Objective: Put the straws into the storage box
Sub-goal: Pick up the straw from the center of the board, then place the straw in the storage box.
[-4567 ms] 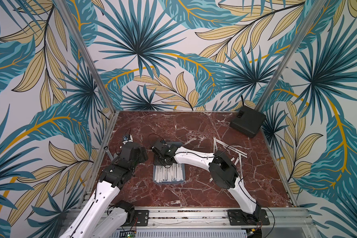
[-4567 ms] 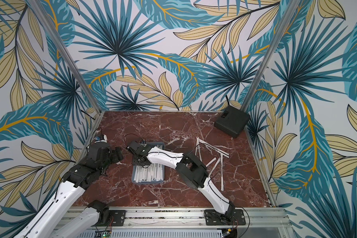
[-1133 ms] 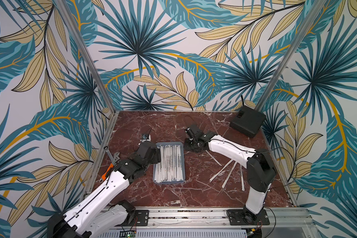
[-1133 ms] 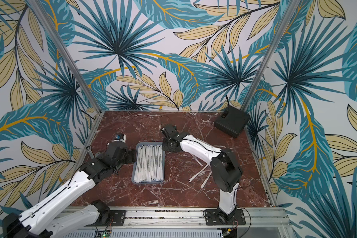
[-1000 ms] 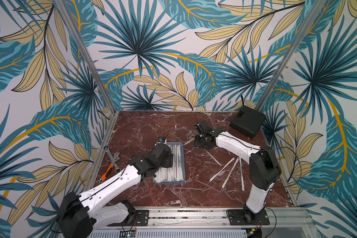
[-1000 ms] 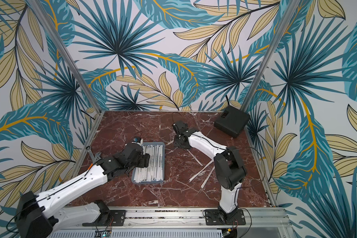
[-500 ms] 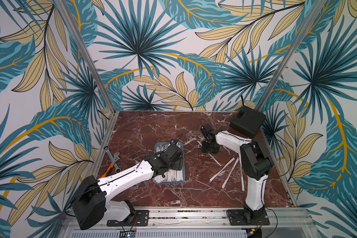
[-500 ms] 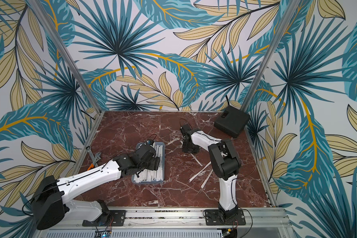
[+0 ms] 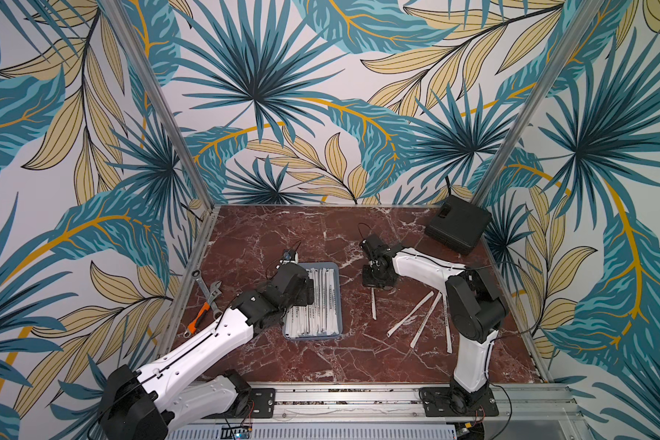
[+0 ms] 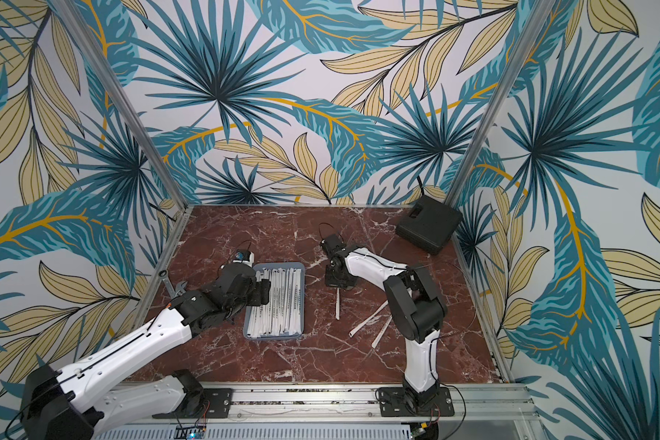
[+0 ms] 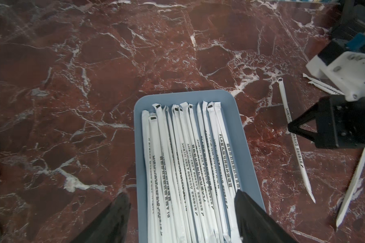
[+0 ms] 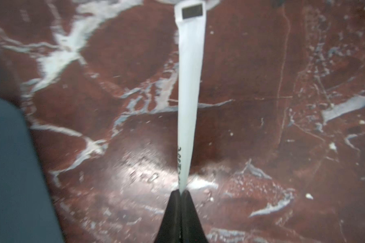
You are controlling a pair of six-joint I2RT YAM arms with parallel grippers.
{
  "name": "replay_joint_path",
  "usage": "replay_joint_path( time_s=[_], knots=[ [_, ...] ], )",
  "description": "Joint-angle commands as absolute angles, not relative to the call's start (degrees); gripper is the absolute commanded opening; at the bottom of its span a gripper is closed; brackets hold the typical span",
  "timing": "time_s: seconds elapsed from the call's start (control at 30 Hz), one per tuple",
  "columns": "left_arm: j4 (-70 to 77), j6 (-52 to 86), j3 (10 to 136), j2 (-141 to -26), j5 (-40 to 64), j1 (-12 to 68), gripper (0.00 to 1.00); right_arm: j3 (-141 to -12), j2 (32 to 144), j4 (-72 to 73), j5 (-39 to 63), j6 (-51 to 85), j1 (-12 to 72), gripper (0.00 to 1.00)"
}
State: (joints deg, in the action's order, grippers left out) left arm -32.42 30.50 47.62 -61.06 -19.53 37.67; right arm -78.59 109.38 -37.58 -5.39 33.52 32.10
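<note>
White straw [image 12: 190, 84], 3 o'clock of storage box [image 11: 234, 126], pinched in closed right gripper [image 12: 180, 192]; left gripper [image 11: 181, 193] parted above box, empty.

White arms [image 9: 206, 339] — black joints [image 9: 473, 308]

Walls papered with teal and tan palm leaves [image 9: 252, 99] enclose a red-brown, white-veined marble tabletop [image 9: 263, 236]; silver aluminium posts [image 9: 164, 114] mark the far corners.
</note>
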Motion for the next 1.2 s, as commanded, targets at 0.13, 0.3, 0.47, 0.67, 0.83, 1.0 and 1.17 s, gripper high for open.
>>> replay_joint_path(
  time_s=[0.13, 0.3, 0.47, 0.67, 0.83, 1.0, 1.17],
  knots=[
    [-37.9, 32.7, 45.4, -53.7, -25.1, 30.4, 0.83, -87.7, 107.0, -37.5, -7.9, 44.1, 46.9, 0.06],
    [-39.1, 32.4, 45.2, -52.6, -24.3, 29.4, 0.83, -94.4, 115.9, -34.2, -6.6, 50.2, 52.8, 0.06],
    [-37.9, 32.8, 44.0, -51.6, -22.5, 29.3, 0.83, -100.0, 122.5, -35.9, -7.4, 51.5, 55.2, 0.06],
    [-36.9, 33.0, 43.3, -51.8, -21.3, 29.4, 0.83, -103.0, 127.3, -37.4, -6.3, 50.2, 55.3, 0.12],
    [-37.4, 32.0, 44.0, -51.5, -21.2, 29.4, 0.83, -100.5, 122.5, -37.6, -6.7, 50.2, 55.1, 0.27],
    [-36.2, 30.0, 45.6, -52.8, -18.7, 29.5, 0.82, -89.1, 110.8, -37.6, -9.2, 51.5, 52.2, 0.29],
    [-32.1, 28.4, 48.3, -58.6, -18.1, 37.8, 0.82, -72.7, 97.9, -38.8, -14.2, 53.0, 44.9, 0.38]
  ],
)
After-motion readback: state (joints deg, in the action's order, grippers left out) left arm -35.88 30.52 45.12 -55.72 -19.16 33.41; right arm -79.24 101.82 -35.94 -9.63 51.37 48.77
